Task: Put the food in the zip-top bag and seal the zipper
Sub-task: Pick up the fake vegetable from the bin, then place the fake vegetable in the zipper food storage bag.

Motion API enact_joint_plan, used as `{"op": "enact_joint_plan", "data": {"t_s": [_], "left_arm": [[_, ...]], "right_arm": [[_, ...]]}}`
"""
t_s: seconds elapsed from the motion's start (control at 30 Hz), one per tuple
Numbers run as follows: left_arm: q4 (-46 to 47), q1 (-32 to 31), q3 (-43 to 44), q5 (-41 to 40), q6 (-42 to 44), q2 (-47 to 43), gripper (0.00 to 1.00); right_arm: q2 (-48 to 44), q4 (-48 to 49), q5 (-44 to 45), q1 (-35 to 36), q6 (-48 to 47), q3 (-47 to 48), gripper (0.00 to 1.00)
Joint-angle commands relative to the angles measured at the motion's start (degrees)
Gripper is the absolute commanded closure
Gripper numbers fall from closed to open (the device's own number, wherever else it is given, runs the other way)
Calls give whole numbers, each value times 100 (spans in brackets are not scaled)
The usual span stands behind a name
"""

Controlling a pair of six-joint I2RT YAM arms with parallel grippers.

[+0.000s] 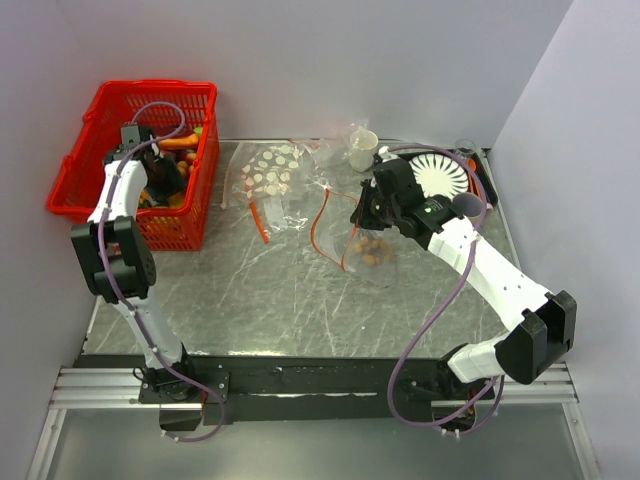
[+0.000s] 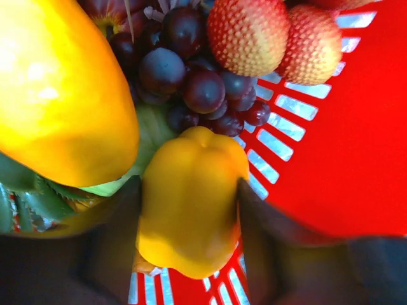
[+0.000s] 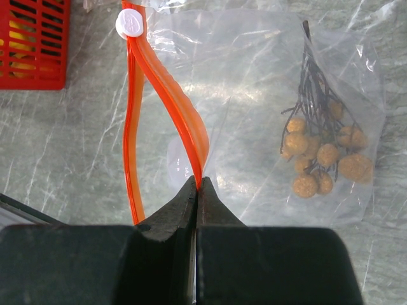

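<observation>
The zip-top bag (image 1: 372, 262) is held up by its mouth mid-table, clear, with a bunch of brown round fruits (image 3: 321, 155) inside it. Its orange-red zipper (image 3: 166, 82) gapes open in a loop, with a white slider (image 3: 131, 23) at the far end. My right gripper (image 3: 198, 183) is shut on one lip of the zipper; in the top view it (image 1: 362, 215) sits at the bag's mouth. My left gripper (image 1: 160, 175) is down in the red basket (image 1: 80, 165). Its fingers (image 2: 121, 235) press both sides of a yellow bell pepper (image 2: 191, 203).
The basket also holds dark grapes (image 2: 197, 82), two red-and-cream bumpy fruits (image 2: 248, 32) and a large orange-yellow fruit (image 2: 57, 89). A clear bag with white dots (image 1: 275, 175) lies left of the zip-top bag. A white ribbed plate (image 1: 440, 175) and a cup (image 1: 362, 148) stand at the back right.
</observation>
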Motion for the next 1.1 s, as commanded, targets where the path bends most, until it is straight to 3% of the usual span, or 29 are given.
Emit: {"op": "enact_joint_plan", "data": {"t_s": [0.0,0.07,0.27,0.6,0.8,1.07], "left_arm": [[-129,7,135,-237,19,-345,65],[-68,7,161,-386,-8,-723,78],[117,7,249,-563,-131,-1603,86],[354,7,363,-765,-271,-2350,87],[987,7,21,60,-491,-2921,85],[1163,-63,-94,948,-754,-3396,84]], "right_arm": [[-135,216,-10,40,-5,70,100],[-135,198,-18,40,-5,78,100],[-126,180,-18,40,-22,114,100],[-170,180,-1,40,-14,70,100],[-91,136,-202,40,-31,192,100],[207,75,-554,58,-23,517,100]]}}
